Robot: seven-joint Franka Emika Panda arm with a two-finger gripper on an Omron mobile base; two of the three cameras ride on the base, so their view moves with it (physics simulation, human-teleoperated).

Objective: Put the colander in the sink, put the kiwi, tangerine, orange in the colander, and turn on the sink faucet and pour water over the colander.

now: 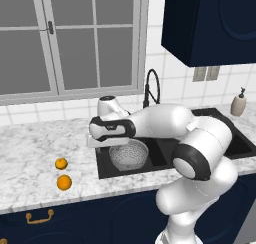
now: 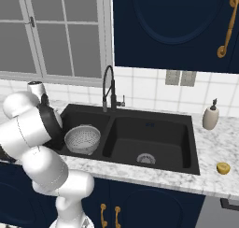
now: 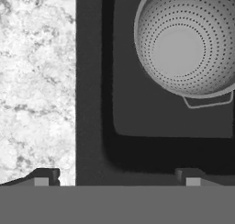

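1. While the colander [image 1: 129, 155] sits upright in one basin of the sink [image 2: 154, 124], at the lower middle of the left base view, bare black floor shows around it.
2. From the hand view, the colander [image 3: 188, 42] fills the upper right, 1 loop handle toward the lower edge, apart from the basin's rounded corner.
3. Fingers [image 3: 117, 177] stand wide apart and hold nothing, straddling the sink rim where it meets the marble table [image 3: 36, 81].
4. At the left of the left base view, 2 orange fruits [image 1: 62, 174] lie on the table, apart from the sink edge.
5. Behind the divider rises the sink faucet [image 2: 109, 88].
6. Beyond it, the other basin lies open, a soap bottle [image 2: 210, 115] on the table at the sink's corner.
7. Near the table's front edge lies a yellowish fruit [image 2: 223, 168].
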